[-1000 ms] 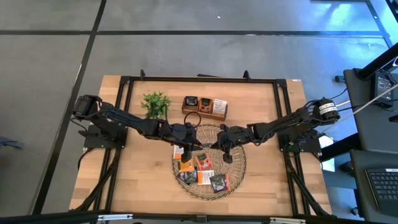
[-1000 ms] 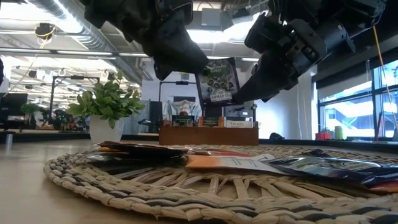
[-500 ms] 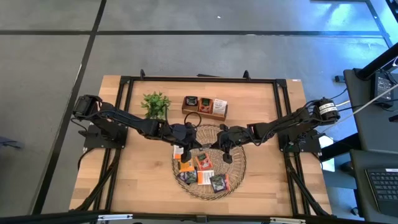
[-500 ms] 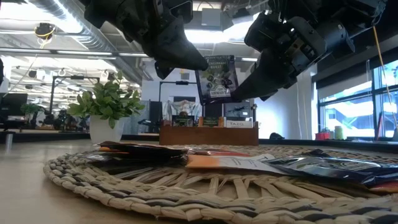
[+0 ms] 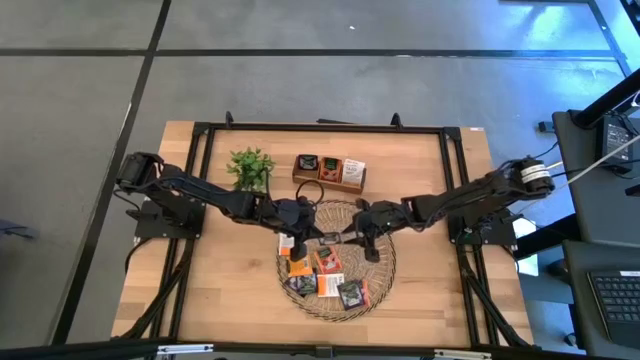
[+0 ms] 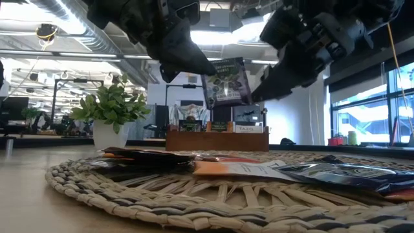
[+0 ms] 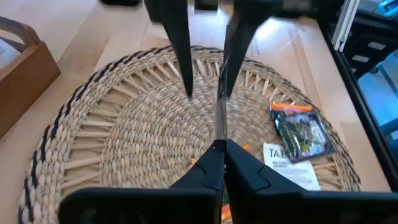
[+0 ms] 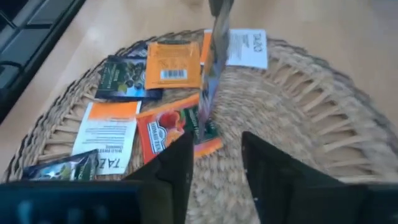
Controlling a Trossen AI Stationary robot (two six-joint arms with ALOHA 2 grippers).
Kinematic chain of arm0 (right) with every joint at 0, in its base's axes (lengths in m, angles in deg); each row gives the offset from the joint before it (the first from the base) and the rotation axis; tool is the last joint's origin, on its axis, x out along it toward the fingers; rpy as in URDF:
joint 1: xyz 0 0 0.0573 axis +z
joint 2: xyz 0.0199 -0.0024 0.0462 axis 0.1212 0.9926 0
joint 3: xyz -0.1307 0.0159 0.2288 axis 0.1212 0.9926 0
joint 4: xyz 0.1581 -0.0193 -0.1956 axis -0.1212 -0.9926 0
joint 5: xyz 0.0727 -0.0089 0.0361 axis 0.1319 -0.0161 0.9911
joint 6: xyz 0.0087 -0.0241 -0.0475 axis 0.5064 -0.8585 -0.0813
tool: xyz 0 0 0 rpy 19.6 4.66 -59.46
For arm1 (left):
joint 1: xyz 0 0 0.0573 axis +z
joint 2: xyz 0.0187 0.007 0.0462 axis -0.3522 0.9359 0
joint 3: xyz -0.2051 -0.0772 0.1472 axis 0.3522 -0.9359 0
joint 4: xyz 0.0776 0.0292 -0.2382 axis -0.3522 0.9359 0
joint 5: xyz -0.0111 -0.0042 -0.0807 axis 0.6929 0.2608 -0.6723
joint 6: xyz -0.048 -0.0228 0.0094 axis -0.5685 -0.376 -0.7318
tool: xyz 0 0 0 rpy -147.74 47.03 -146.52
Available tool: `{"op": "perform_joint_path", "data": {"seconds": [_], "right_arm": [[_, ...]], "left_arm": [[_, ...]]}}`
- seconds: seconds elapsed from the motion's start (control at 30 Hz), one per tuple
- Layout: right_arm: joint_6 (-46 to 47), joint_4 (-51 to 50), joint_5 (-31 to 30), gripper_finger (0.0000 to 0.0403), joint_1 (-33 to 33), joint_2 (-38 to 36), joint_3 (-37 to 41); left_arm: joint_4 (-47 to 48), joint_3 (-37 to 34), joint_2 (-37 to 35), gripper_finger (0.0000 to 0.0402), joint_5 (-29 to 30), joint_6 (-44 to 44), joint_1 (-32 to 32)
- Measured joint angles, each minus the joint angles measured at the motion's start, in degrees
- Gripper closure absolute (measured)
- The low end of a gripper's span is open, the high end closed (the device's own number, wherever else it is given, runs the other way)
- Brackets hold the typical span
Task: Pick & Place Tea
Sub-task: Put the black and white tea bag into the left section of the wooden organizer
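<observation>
My left end effector (image 7: 217, 149) is pinched tight on a dark tea sachet (image 6: 226, 81), held up over the woven tray (image 5: 385, 265). My right end effector (image 8: 214, 162) is open just beside it. I should keep a firm pinch and carry it slowly to the wooden box (image 5: 330, 173).
</observation>
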Motion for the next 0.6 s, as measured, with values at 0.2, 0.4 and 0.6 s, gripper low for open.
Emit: {"op": "perform_joint_path", "data": {"seconds": [0.2,0.4,0.6], "right_arm": [[-2.1,-6.7,-0.7,0.023,0.0,-8.9,0.0],[-3.8,-9.0,-1.1,0.0226,0.0,-13.1,0.0],[-3.8,-13.0,-1.2,0.0226,0.0,-12.4,0.0]], "left_arm": [[8.6,1.6,-2.0,0.04,-0.2,1.4,2.6],[28.0,12.3,-2.8,0.04,0.3,11.1,7.7],[39.3,17.3,-2.7,0.04,6.7,16.7,14.4]]}}
